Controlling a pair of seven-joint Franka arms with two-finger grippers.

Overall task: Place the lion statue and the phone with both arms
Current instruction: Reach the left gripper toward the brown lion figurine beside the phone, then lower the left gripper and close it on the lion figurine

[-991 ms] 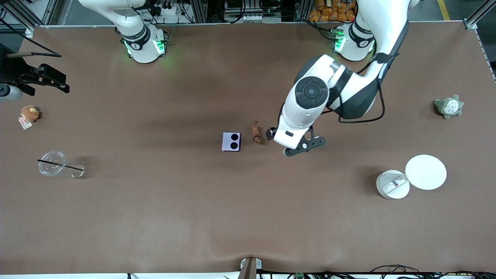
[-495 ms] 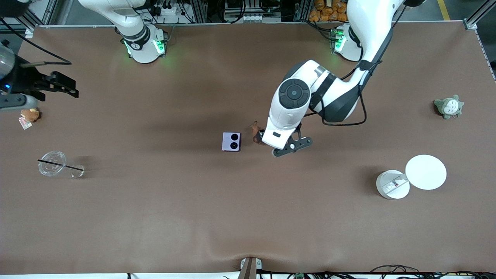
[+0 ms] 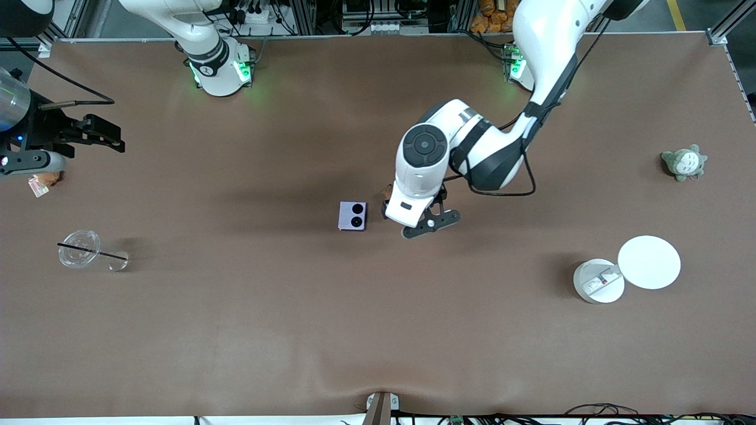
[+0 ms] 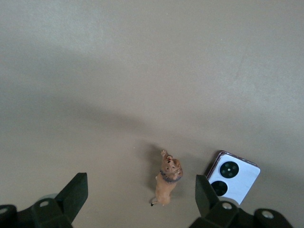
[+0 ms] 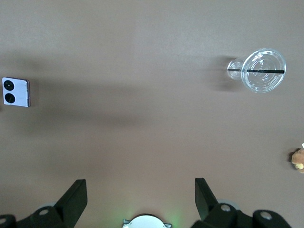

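Note:
The lion statue, small and reddish-brown, lies on the brown table beside the pale lavender phone, toward the left arm's end from it. In the front view the left hand hides nearly all of the lion. My left gripper hangs open over the lion, which shows between its fingers, close to one finger. The phone also shows in the left wrist view and the right wrist view. My right gripper is open and empty, up over the right arm's end of the table.
A clear cup with a black straw lies at the right arm's end. A brown plush with a tag sits partly under the right gripper. A grey-green plush, a white round container and its lid are at the left arm's end.
My left arm has swung toward the phone and now covers the lion in the front view. My right gripper has come a little farther in over the table.

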